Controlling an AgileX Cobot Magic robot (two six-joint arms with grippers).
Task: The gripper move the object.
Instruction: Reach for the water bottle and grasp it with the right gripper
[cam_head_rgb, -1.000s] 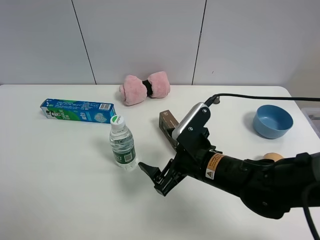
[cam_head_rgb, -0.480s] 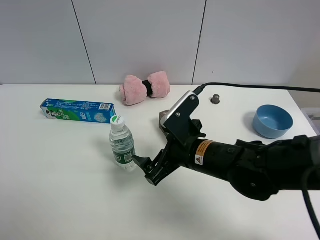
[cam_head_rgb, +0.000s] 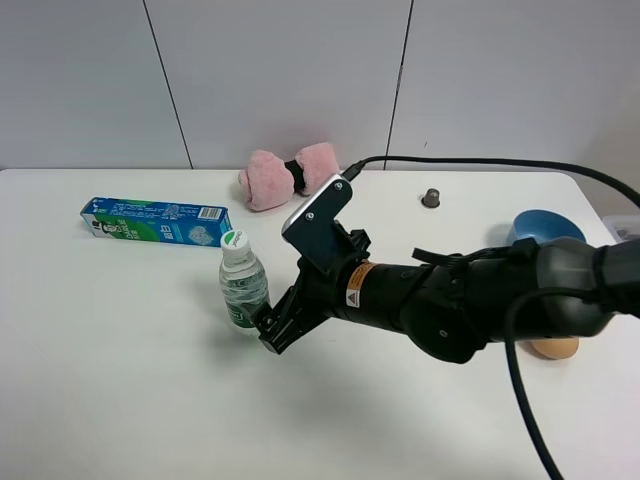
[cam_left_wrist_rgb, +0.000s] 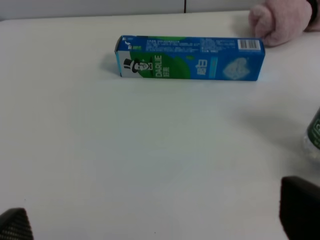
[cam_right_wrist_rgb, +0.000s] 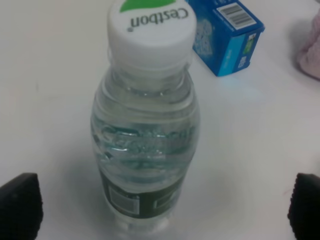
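The clear water bottle (cam_head_rgb: 243, 285) with a white cap and green label stands upright on the white table (cam_head_rgb: 120, 380). My right gripper (cam_head_rgb: 264, 327) reaches across from the right and is open, its dark fingers at the bottle's lower part. In the right wrist view the bottle (cam_right_wrist_rgb: 146, 125) stands between the two spread fingertips (cam_right_wrist_rgb: 20, 206), with gaps on both sides. My left gripper (cam_left_wrist_rgb: 157, 220) is open and empty, well above the table. The bottle's edge (cam_left_wrist_rgb: 315, 135) shows in that view. The left gripper is out of the exterior high view.
A blue-green toothpaste box (cam_head_rgb: 155, 221) lies behind and left of the bottle. A pink plush (cam_head_rgb: 290, 177) lies at the back. A blue bowl (cam_head_rgb: 545, 225) sits right, partly behind the arm. A small dark knob (cam_head_rgb: 431, 197) and an orange object (cam_head_rgb: 555, 348) lie nearby.
My right gripper has moved left across the table, from just beside the bottle to having its open fingers around the bottle's base. The bottle has not moved.
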